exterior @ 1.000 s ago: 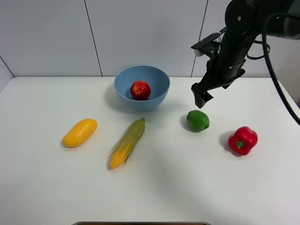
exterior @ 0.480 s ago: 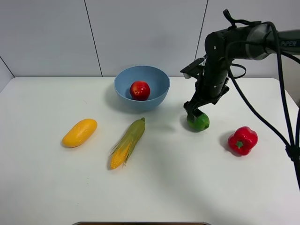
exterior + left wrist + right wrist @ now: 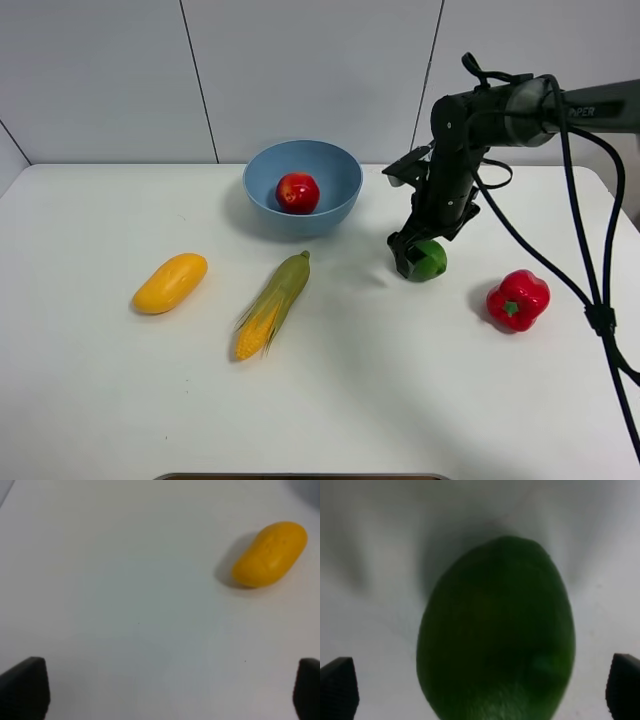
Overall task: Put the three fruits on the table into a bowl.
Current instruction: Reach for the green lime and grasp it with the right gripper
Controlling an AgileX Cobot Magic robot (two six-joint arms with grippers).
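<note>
The right gripper (image 3: pixel 410 262) stands spread wide astride the lime (image 3: pixel 432 260), a finger on either side, apparently placed to close on it. The lime rests on the table (image 3: pixel 400 400) at 4 o'clock from the blue bowl (image 3: pixel 335 210), which holds the apple (image 3: pixel 299 192). The mango (image 3: pixel 170 283) lies at 8 o'clock. The left gripper (image 3: pixel 165 687), also spread and empty, hangs near it.

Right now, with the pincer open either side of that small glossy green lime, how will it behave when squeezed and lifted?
The small glossy green lime is rounded and egg-shaped, so it would probably roll on the white tabletop if nudged off-centre. Its shiny skin may slip in the open right pincer. It looks smooth and undented, so it is likely firm.
</note>
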